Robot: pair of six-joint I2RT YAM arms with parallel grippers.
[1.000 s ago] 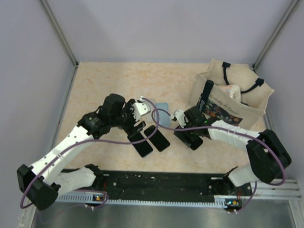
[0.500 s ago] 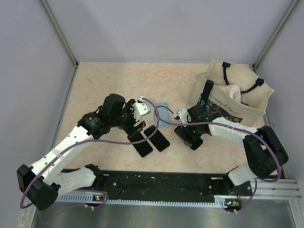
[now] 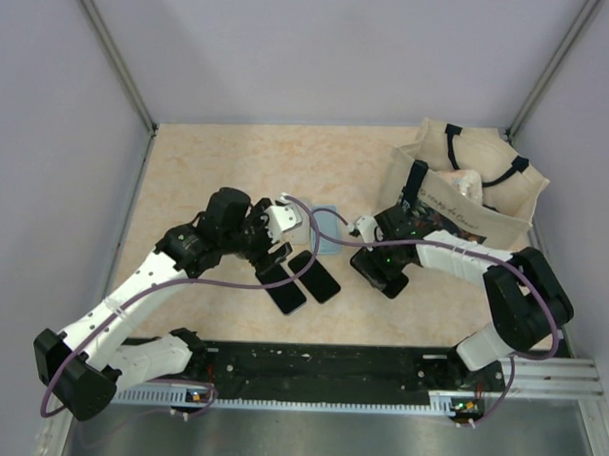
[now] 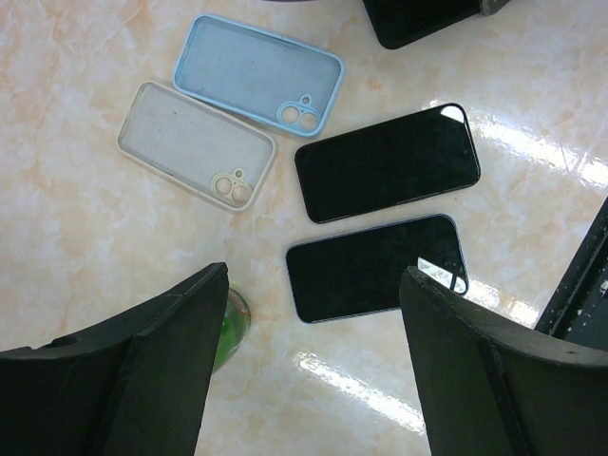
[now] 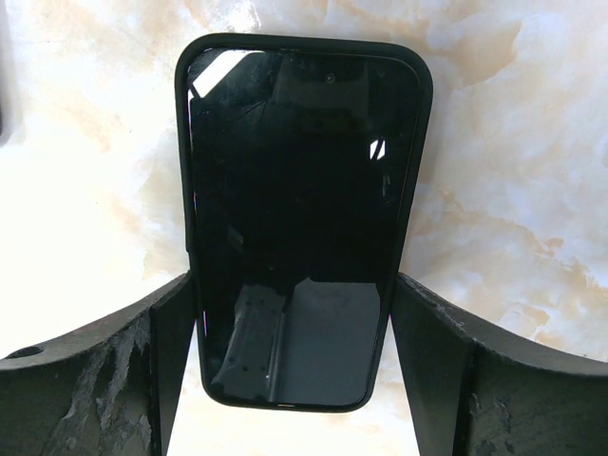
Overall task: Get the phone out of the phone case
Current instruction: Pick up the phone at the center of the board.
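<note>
Top view: the left fingers [image 3: 277, 253] hang spread over two bare phones [image 3: 320, 277]. The right fingers [image 3: 375, 274] sit low on the bench [image 3: 217, 165], near the tote bag [image 3: 466, 199]. Left wrist view: the fingers are wide apart, gripping nothing. The bare phones lie between them, with a blue case [image 4: 256, 71] and a beige case [image 4: 195, 142] beyond. Right wrist view: the cased phone [image 5: 299, 209] lies flat, screen up. Its near half sits between the spread fingers, each just beside a case edge. Contact? Cannot tell.
</note>
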